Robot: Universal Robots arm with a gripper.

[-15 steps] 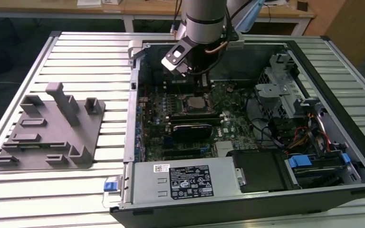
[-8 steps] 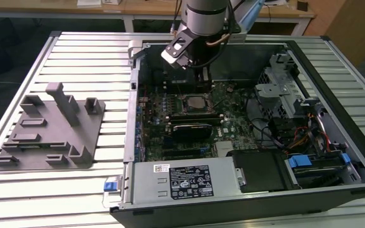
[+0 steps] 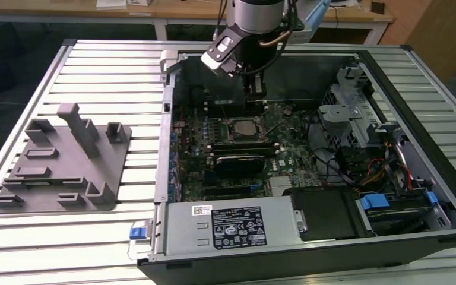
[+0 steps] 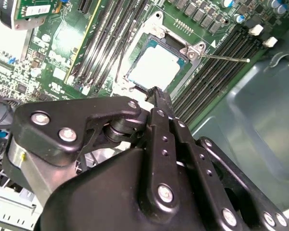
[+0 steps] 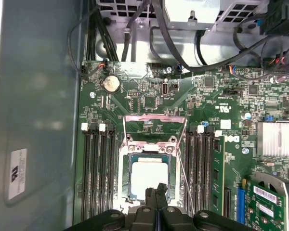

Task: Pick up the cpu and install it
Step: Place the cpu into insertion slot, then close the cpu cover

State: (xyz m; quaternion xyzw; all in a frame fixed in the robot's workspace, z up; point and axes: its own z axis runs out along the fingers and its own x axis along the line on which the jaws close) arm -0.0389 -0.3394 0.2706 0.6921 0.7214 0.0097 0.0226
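Observation:
The cpu point(image 3: 242, 126) lies flat in its socket on the green motherboard, with its shiny silver top facing up. Both wrist views show it, the cpu point(image 4: 156, 67) and cpu point(image 5: 148, 175) seated inside the silver socket frame point(image 5: 127, 180). The socket's metal load plate point(image 5: 154, 127) is swung open and its thin lever point(image 4: 226, 58) sticks out sideways. My gripper point(image 3: 254, 94) hangs inside the open computer case, a little above the board and directly above the cpu. Its black fingers point(image 4: 156, 94) are pressed together, and the gripper point(image 5: 157, 190) is shut with nothing between them.
The computer case wall point(image 3: 418, 89) surrounds the board. A power supply point(image 3: 228, 222) sits at the near edge and a drive cage point(image 3: 355, 113) with cables on the exterior view's right. Memory slots point(image 5: 98, 168) flank the socket. A grey plastic fixture point(image 3: 62, 160) stands on the slatted table point(image 3: 22, 249).

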